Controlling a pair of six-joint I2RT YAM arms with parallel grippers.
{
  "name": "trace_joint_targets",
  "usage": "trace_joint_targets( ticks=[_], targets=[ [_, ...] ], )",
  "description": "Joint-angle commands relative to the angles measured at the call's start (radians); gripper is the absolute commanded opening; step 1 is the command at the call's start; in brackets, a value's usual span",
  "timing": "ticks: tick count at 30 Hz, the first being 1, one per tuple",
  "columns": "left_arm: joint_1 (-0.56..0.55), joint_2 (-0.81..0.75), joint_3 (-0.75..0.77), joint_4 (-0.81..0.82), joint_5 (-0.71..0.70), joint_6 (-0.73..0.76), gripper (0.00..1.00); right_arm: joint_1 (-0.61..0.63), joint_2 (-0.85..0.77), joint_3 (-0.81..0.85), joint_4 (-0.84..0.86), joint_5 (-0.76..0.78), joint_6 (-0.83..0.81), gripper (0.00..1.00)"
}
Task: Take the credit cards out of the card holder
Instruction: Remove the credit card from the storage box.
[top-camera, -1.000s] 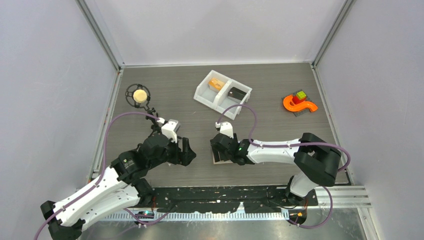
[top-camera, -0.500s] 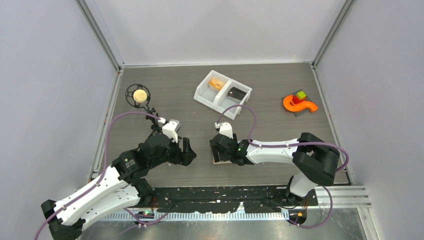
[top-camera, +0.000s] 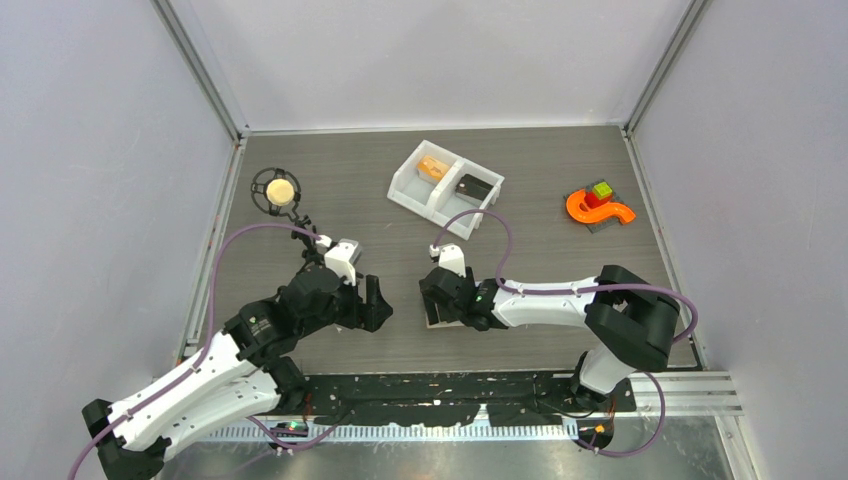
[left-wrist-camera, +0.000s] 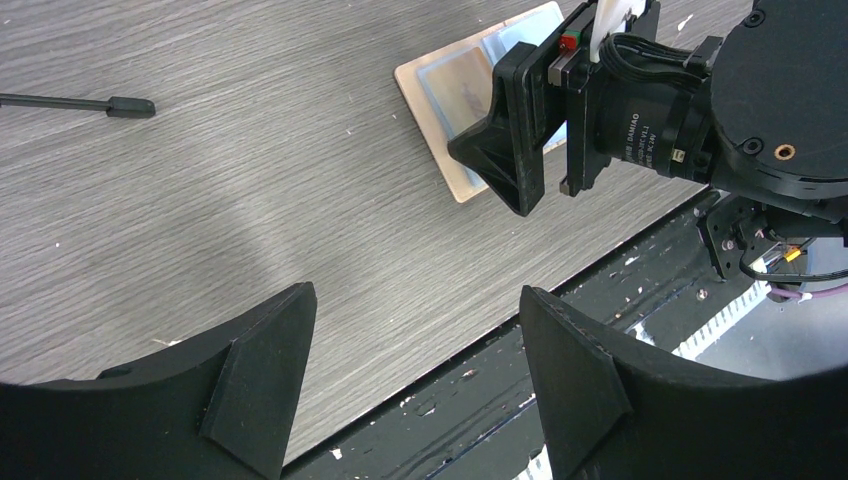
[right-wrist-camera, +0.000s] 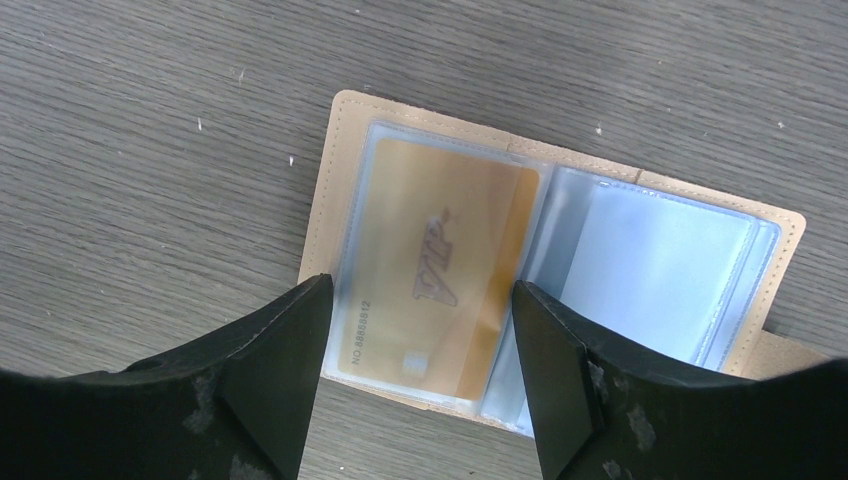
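Observation:
The beige card holder (right-wrist-camera: 332, 200) lies open and flat on the table, its clear sleeves facing up. A gold credit card (right-wrist-camera: 435, 250) marked VIP sits inside the left sleeve, while the right sleeve (right-wrist-camera: 660, 265) looks pale blue with no card showing. My right gripper (right-wrist-camera: 420, 300) hovers open right above the holder, its two fingers either side of the gold card's near end. In the left wrist view the holder (left-wrist-camera: 440, 110) shows partly under the right gripper's fingers (left-wrist-camera: 505, 150). My left gripper (left-wrist-camera: 418, 300) is open with nothing in it, to the left of the holder above the table's front edge.
A white two-compartment bin (top-camera: 412, 187) stands behind, holding an orange-tan flat piece (top-camera: 432, 168) and a dark one (top-camera: 472, 187). A black stand with a yellow ball (top-camera: 277, 190) is far left, an orange curved toy (top-camera: 598, 207) far right. A thin black rod (left-wrist-camera: 80, 103) lies on the table.

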Motion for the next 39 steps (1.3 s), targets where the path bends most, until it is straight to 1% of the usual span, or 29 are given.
trace_joint_targets(
  ticks=[1, 8, 14, 16, 20, 23, 28, 33, 39],
  targets=[
    [-0.003, 0.004, 0.004, 0.023, 0.010, -0.011, 0.77, 0.003, 0.034, 0.011, 0.018, -0.030, -0.001, 0.72],
    [-0.005, 0.012, 0.009, 0.024, 0.018, -0.013, 0.77, 0.002, 0.027, 0.007, 0.024, -0.029, -0.005, 0.63],
    [-0.006, 0.016, 0.009, 0.025, 0.018, -0.016, 0.77, 0.001, -0.013, -0.019, 0.072, -0.049, -0.002, 0.61],
    [-0.007, 0.020, 0.003, 0.030, 0.018, -0.018, 0.77, 0.000, -0.049, -0.047, 0.110, -0.056, 0.000, 0.61],
    [-0.016, 0.057, -0.005, 0.042, 0.023, -0.037, 0.75, -0.030, -0.116, -0.139, 0.284, -0.130, 0.012, 0.57],
    [-0.026, 0.103, 0.004, 0.041, 0.023, -0.042, 0.74, -0.059, -0.140, -0.195, 0.346, -0.163, 0.023, 0.55],
    [-0.049, 0.199, 0.050, 0.014, -0.020, -0.042, 0.68, -0.092, -0.179, -0.263, 0.454, -0.232, 0.034, 0.54],
    [-0.052, 0.289, 0.070, 0.081, 0.009, -0.056, 0.63, -0.143, -0.215, -0.333, 0.555, -0.314, 0.052, 0.54],
    [-0.052, 0.376, 0.105, 0.157, 0.007, -0.060, 0.56, -0.209, -0.242, -0.417, 0.676, -0.432, 0.083, 0.54]
  ],
)
